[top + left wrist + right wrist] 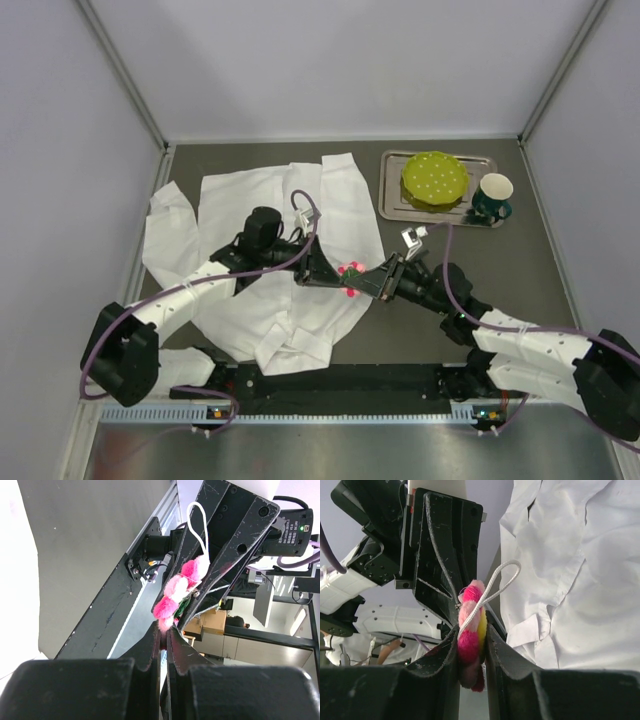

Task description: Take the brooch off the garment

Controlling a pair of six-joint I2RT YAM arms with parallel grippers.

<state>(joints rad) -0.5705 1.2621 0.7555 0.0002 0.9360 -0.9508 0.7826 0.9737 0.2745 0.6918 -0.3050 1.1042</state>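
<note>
Right wrist view: the right gripper (471, 632) clamps the pink brooch (470, 620) between its fingers, just beside the white shirt (570, 580). The left gripper (163, 629) is closed, its tips meeting the brooch's edge.

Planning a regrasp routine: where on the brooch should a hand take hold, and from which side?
Pinch the brooch across its two flat faces, coming in edge-on from the side away from the white loop. It is a thin disc held flat, so a pinch lands on broad petals, as the right hand grips it now.
</note>
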